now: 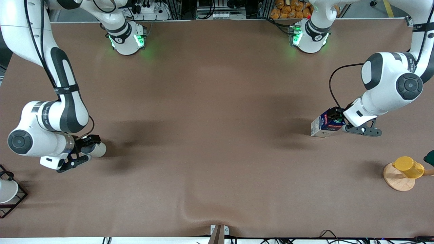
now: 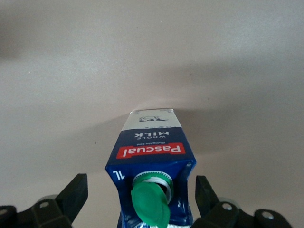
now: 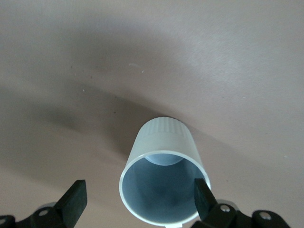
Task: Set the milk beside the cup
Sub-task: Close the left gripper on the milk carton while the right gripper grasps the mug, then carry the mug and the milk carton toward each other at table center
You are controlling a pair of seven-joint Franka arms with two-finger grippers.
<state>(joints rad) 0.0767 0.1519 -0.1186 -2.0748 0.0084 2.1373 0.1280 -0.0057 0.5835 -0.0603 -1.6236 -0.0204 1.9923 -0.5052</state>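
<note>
The milk carton (image 1: 324,126) stands on the brown table (image 1: 217,118) toward the left arm's end, and the left gripper (image 1: 340,122) is at its top with its fingers (image 2: 76,194) spread on either side of the carton and clear gaps showing, so it is released, not clamping. The off-white cup (image 1: 96,149) is at the right arm's end of the table, well apart from the carton, and the right gripper (image 1: 89,149) is around its rim: one finger (image 3: 202,192) seems to touch the rim while the other (image 3: 76,197) stands off, so that grip looks open too.

The step in hand, as I judge it, is taking hold of the carton. To do it well, the left gripper should centre on the blue shoulders just below the green cap (image 2: 151,203), close squarely on the flat faces rather than on the cap or a corner, and lift straight up before carrying it across, since a tall narrow carton can tip if dragged. It should then go down upright just beside the cup without knocking it.

Only the front view shows how far apart the two objects are, plus a yellow cup (image 1: 408,166) on a wooden disc (image 1: 398,178) and a white cup in a black wire rack (image 1: 10,195) at the table's ends. The left wrist view alone shows the red "Pascual" band (image 2: 150,150) clearly and the finger gaps; the right wrist view alone shows the cup's grey inside
</note>
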